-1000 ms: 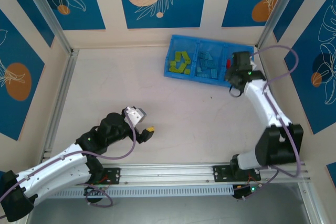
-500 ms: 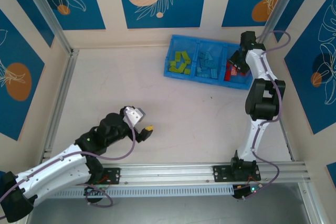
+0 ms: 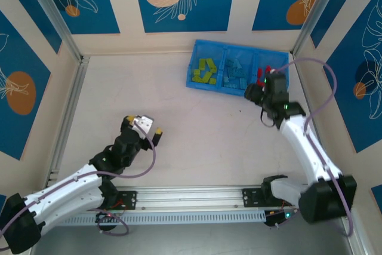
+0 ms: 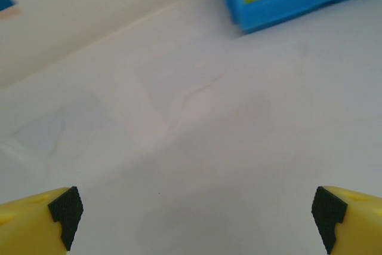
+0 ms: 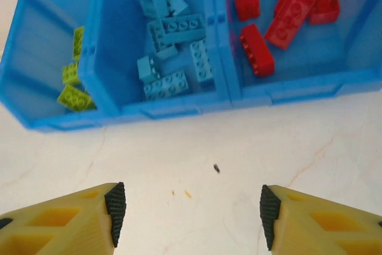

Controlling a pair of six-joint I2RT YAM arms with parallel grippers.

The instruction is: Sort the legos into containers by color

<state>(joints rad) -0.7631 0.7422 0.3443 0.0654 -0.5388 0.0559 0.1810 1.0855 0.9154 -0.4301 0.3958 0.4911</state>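
Observation:
The containers are three compartments of one blue tray (image 3: 239, 87) (image 5: 179, 108) at the back right of the table. Lime green legos (image 3: 205, 71) (image 5: 71, 82) lie in the left compartment. Light blue legos (image 3: 235, 73) (image 5: 173, 46) fill the middle one, and red legos (image 3: 266, 71) (image 5: 280, 10) the right one. My right gripper (image 3: 255, 92) (image 5: 188, 213) hovers open over bare table just in front of the tray, nothing between its fingers. My left gripper (image 3: 143, 128) (image 4: 196, 216) is wide open and holds nothing, over the table at the near left. Its wrist view shows the tray's blue corner (image 4: 280, 4) far ahead.
An aluminium frame post (image 3: 310, 13) and the side wall stand close to the tray's right end. A metal rail (image 3: 68, 106) runs along the table's left edge. Small dark and orange specks (image 5: 216, 168) mark the table in front of the tray.
The right gripper has drawn back from over the red compartment to the table in front of the tray, and its jaws have opened. The left gripper has shifted slightly back and left, still open.

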